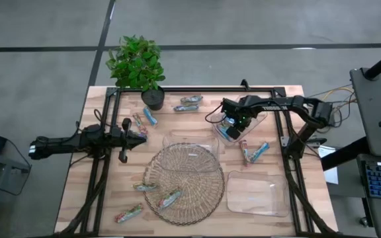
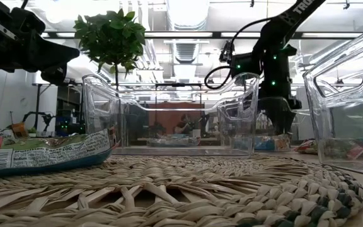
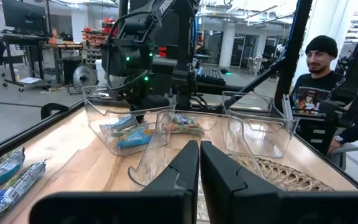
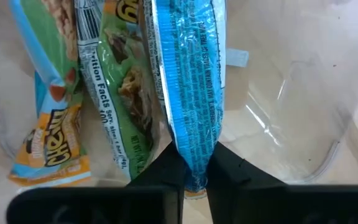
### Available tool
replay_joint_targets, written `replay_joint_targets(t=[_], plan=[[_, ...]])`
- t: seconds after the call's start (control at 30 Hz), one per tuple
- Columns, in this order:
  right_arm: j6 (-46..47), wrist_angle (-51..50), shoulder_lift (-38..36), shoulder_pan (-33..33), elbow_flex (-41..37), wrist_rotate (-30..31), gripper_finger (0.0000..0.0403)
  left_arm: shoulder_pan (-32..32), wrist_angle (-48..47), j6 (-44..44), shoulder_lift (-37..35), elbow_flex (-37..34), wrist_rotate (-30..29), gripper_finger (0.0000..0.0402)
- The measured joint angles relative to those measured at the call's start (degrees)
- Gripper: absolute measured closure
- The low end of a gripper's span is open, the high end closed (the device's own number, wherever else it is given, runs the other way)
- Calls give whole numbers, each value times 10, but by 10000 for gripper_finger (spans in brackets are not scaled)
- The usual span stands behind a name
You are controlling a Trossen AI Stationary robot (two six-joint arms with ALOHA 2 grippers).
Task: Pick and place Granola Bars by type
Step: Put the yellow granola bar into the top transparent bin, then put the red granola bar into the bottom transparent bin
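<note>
My right gripper [image 1: 234, 124] hangs over the clear tray [image 1: 243, 135] at the table's far right, fingers pointing down into it and shut on a blue-wrapped granola bar [image 4: 188, 74]. A green bar [image 4: 114, 81] and a blue-and-orange bar [image 4: 48, 118] lie on that tray's floor beside it. My left gripper [image 1: 139, 137] hovers shut and holding nothing at the table's left, level above the wood, left of the wicker mat [image 1: 184, 182]. Other bars lie flat on the table: near the plant [image 1: 190, 102], [image 1: 149, 117], right of the middle tray [image 1: 260, 151], and on the mat [image 1: 169, 198]. My right gripper [image 4: 191, 174] pinches the blue bar by one end of its wrapper [image 4: 190, 152] between the two fingers, coming from above and pointing down. The bar runs on lengthwise beyond the fingertips into the tray, beside the green bar; whether its far end touches the tray floor I cannot tell.
A potted plant [image 1: 137, 66] stands at the far left edge. A second clear tray [image 1: 190, 142] sits mid-table against the mat, a third [image 1: 256, 194] at the near right. A black frame [image 1: 197, 88] borders the table. People [image 3: 316, 74] sit beyond the table's right side.
</note>
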Motion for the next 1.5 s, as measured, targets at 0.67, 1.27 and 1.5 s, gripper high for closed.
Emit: replay_joint_targets(t=[0.67,1.27,1.5], plan=[[-38,-71,-10,-6,80,1,169,0,0,0,0,0,0,402],[60,-248,-10,36,273,20,158,0,0,0,0,0,0,402],[158,-285,-10,83,311,28,164,0,0,0,0,0,0,402]])
